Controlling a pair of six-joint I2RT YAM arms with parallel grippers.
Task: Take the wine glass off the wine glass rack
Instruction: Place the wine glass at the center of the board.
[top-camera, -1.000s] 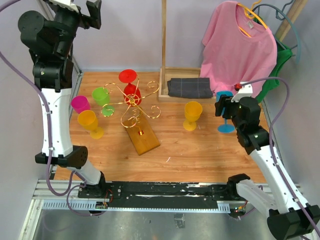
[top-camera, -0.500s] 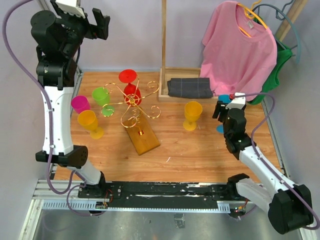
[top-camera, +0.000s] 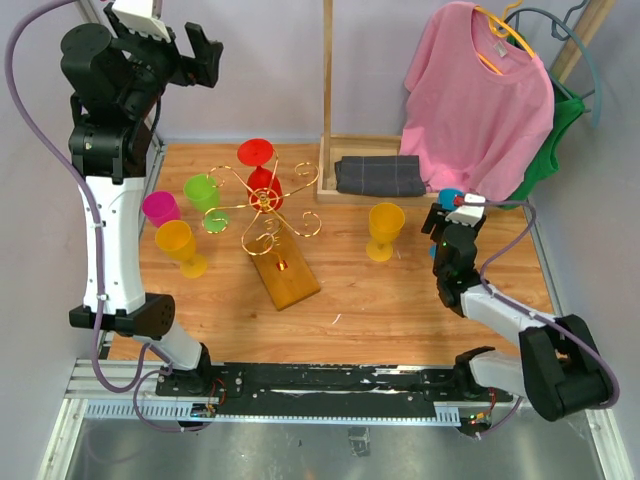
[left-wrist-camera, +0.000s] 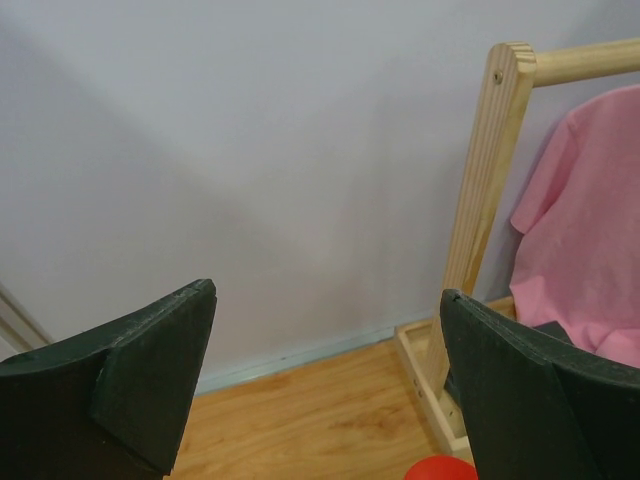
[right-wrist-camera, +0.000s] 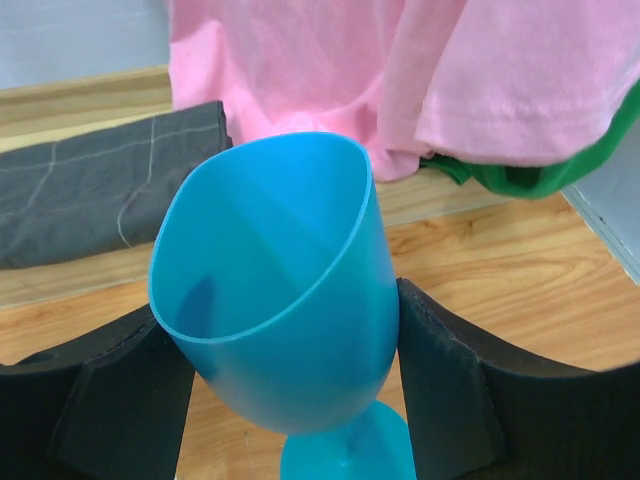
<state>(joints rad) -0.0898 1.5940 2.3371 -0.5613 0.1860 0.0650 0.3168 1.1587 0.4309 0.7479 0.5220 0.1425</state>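
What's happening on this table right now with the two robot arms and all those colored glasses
The right arm's fingers sit on either side of a blue wine glass, which stands upright near the pink shirt. The left gripper is raised high toward the back wall, fingers wide apart, holding nothing. On the gold wine glass rack, a red glass still sits; a green glass, a pink glass and an orange glass stand on the table to its left. A second orange glass stands on the table.
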